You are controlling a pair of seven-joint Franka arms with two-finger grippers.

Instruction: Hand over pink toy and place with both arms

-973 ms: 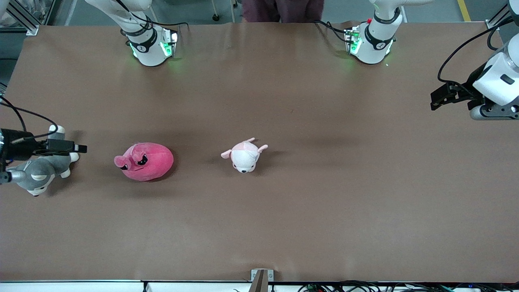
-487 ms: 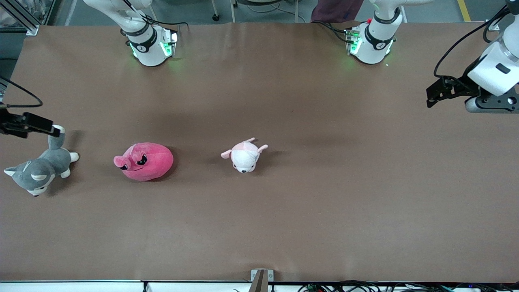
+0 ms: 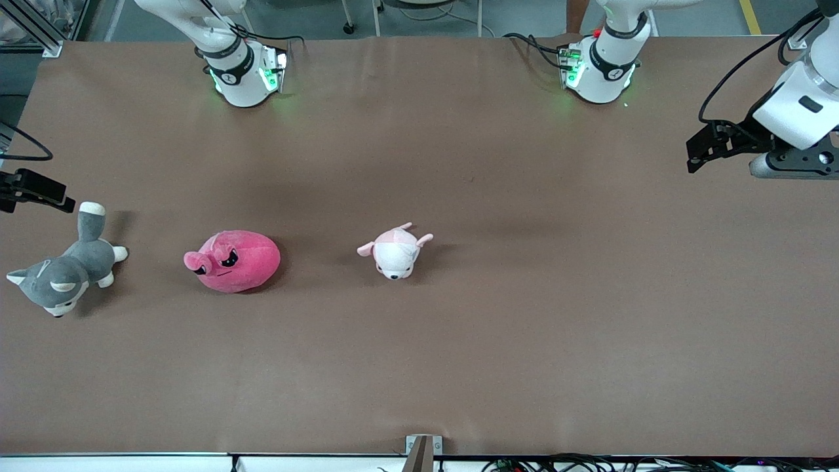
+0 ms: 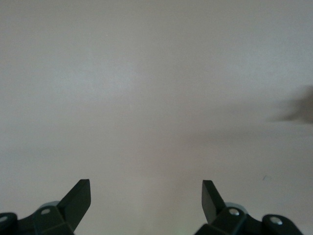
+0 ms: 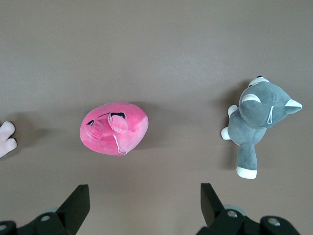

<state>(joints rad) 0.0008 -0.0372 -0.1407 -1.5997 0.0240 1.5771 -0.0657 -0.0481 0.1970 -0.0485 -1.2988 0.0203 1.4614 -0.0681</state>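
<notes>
The pink toy (image 3: 233, 261), a round hot-pink plush with black angry eyes, lies on the brown table toward the right arm's end. It also shows in the right wrist view (image 5: 114, 128). My right gripper (image 3: 64, 200) hangs in the air at the right arm's end of the table, beside the husky's tail. It is open and empty (image 5: 145, 200). My left gripper (image 3: 695, 158) hangs over the left arm's end of the table. It is open and empty (image 4: 145, 198), with only bare table under it.
A grey-and-white husky plush (image 3: 62, 272) lies at the right arm's end, beside the pink toy, and shows in the right wrist view (image 5: 257, 122). A pale pink-and-white animal plush (image 3: 395, 251) lies mid-table. The brown table (image 3: 524, 295) has bare room toward the left arm's end.
My right gripper has drawn back from over the husky toward the right arm's end of the table. My left gripper has shifted slightly toward the bases. The plush toys have not moved.
</notes>
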